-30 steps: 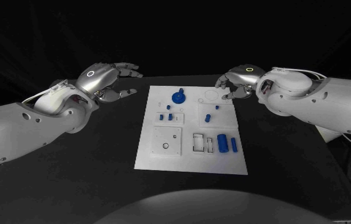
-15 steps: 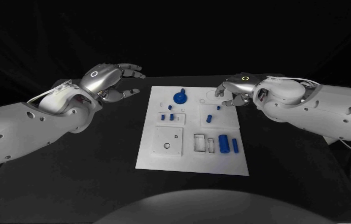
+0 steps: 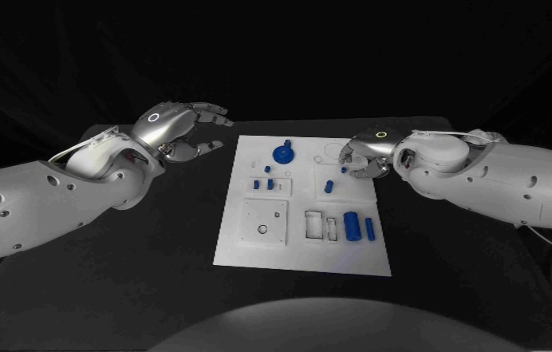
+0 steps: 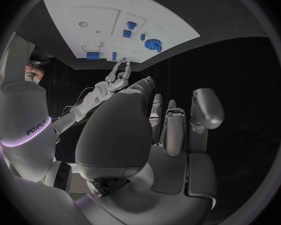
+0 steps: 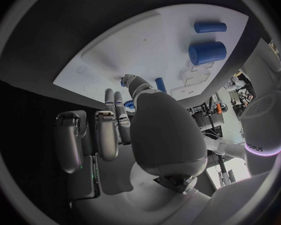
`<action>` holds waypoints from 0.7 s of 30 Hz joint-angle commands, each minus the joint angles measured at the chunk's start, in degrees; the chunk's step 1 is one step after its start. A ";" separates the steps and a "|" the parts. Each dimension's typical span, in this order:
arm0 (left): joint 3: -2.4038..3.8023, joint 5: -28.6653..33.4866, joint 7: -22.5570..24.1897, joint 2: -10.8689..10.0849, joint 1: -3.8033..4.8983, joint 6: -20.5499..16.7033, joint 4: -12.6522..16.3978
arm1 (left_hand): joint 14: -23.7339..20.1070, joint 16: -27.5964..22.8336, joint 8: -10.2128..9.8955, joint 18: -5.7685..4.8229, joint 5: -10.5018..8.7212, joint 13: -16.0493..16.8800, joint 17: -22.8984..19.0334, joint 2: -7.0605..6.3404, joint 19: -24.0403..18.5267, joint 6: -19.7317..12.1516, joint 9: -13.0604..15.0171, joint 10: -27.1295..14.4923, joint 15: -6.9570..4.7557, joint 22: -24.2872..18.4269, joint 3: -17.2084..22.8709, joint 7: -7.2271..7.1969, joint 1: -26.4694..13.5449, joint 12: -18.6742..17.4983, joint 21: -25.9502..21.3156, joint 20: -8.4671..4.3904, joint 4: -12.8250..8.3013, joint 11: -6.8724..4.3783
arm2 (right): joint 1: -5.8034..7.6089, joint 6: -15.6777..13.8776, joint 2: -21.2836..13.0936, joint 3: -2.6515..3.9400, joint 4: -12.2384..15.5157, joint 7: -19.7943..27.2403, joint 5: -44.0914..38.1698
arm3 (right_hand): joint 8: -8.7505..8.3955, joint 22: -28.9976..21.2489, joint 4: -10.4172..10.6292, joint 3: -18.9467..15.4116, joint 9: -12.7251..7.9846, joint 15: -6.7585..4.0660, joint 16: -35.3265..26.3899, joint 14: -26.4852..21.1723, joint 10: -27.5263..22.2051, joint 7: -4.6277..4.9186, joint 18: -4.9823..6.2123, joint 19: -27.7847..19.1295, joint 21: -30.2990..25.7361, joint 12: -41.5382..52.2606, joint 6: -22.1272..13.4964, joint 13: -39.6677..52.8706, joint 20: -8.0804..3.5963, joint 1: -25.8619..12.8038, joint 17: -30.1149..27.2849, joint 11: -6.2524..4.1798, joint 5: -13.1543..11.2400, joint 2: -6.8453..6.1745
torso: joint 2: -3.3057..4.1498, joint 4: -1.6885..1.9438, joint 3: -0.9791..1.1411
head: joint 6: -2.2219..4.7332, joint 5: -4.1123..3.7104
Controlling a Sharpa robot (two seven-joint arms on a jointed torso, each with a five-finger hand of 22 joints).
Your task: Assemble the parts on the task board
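Observation:
The white task board lies in the middle of the black table. On it stand a blue round part with a knob, several small blue parts, a short blue peg, and a thick blue cylinder beside a thin one. My right hand hovers over the board's far right corner, fingers apart and pointing down, holding nothing. My left hand hangs off the board's far left corner, fingers spread and empty. The right wrist view shows the board, both cylinders and the peg.
A square plate with a small hole and rectangular slots sit on the board's near half. Black table surrounds the board on all sides. In the left wrist view the board and my right hand appear beyond my left hand.
My right hand has moved left and lower, from beside the board's far right corner to over it. My left hand has shifted slightly towards the board.

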 commanded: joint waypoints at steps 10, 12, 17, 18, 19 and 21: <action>0.03 0.35 0.77 0.51 -0.07 1.19 0.26 | 0.37 0.31 -0.26 0.10 0.17 -0.36 3.75 -0.22 0.56 0.35 -0.13 0.64 -0.08 8.49 1.13 0.68 1.24 0.66 0.36 -0.08 -0.11 0.02 | -1.07 1.04 1.22 0.02 -1.14 -0.66 -0.33 | -0.35 14.17 -1.26 2.83 0.83 0.00 -0.32 3.31 1.03 0.42 -0.09 4.52 -0.12 0.39 1.09 0.46 0.09 0.04 6.27 0.24 2.11 -0.19 | -0.10 0.00 0.10 | 0.00 0.22; 0.03 0.35 0.75 0.51 -0.08 1.25 0.26 | 0.36 0.30 -0.20 0.10 0.14 -0.48 3.71 -0.23 0.60 0.57 -0.12 0.76 -0.11 8.50 1.37 1.04 1.35 0.84 0.40 -0.09 -0.09 -0.06 | -1.13 0.98 1.32 0.02 -1.25 -0.70 -0.20 | -0.35 14.18 -1.57 3.40 1.07 0.02 -0.35 3.27 1.29 0.44 -0.10 4.54 -0.09 0.56 1.19 0.59 0.11 0.15 6.19 0.26 2.96 -0.19 | -0.10 -0.09 0.09 | 0.00 0.35; 0.03 0.35 0.62 0.53 -0.11 1.45 0.21 | 0.34 0.28 -0.12 0.11 0.14 -0.59 3.64 -0.22 0.61 0.84 -0.09 0.84 -0.15 8.50 1.58 1.33 1.46 0.99 0.36 -0.11 -0.10 -0.12 | -1.28 0.79 1.63 0.02 -1.64 -0.69 0.32 | -0.36 14.14 -2.16 4.60 1.61 0.07 -0.48 3.12 1.57 0.50 -0.07 4.44 -0.19 0.82 1.34 0.84 0.16 0.24 5.90 0.30 4.54 -0.07 | -0.12 -0.08 0.11 | 0.00 0.30; 0.03 0.35 0.60 0.54 -0.11 1.48 0.20 | 0.34 0.29 -0.08 0.12 0.13 -0.65 3.63 -0.21 0.61 0.98 -0.08 0.90 -0.17 8.49 1.70 1.49 1.52 1.08 0.31 -0.13 -0.10 -0.14 | -1.29 0.67 1.68 0.02 -1.69 -0.65 0.37 | -0.33 14.12 -2.20 4.72 1.70 0.07 -0.51 3.09 1.65 0.52 -0.05 4.40 -0.24 0.90 1.40 0.90 0.16 0.19 5.83 0.31 4.64 -0.04 | -0.12 -0.09 0.11 | 0.00 0.32; 0.03 0.35 0.57 0.55 -0.12 1.54 0.18 | 0.34 0.28 -0.04 0.12 0.12 -0.69 3.62 -0.21 0.62 1.10 -0.06 0.94 -0.18 8.49 1.78 1.60 1.57 1.14 0.33 -0.14 -0.11 -0.17 | -1.31 0.51 1.73 0.02 -1.74 -0.60 0.42 | -0.29 14.10 -2.27 4.85 1.81 0.08 -0.55 3.06 1.78 0.52 -0.04 4.36 -0.29 1.02 1.48 0.98 0.17 0.15 5.75 0.31 4.70 0.00 | -0.13 -0.11 0.11 | 0.00 0.29; 0.03 0.35 0.46 0.58 -0.15 1.78 0.14 | 0.33 0.28 0.08 0.12 0.10 -0.80 3.59 -0.17 0.63 1.45 -0.01 1.03 -0.22 8.50 1.96 1.89 1.66 1.28 0.34 -0.16 -0.12 -0.22 | -1.34 0.34 1.83 0.02 -1.82 -0.47 0.65 | -0.13 14.01 -2.43 5.08 2.10 0.08 -0.73 2.90 2.06 0.48 0.03 4.20 -0.51 1.32 1.73 1.19 0.18 0.06 5.37 0.25 4.72 0.06 | -0.14 -0.12 0.12 | 0.00 0.30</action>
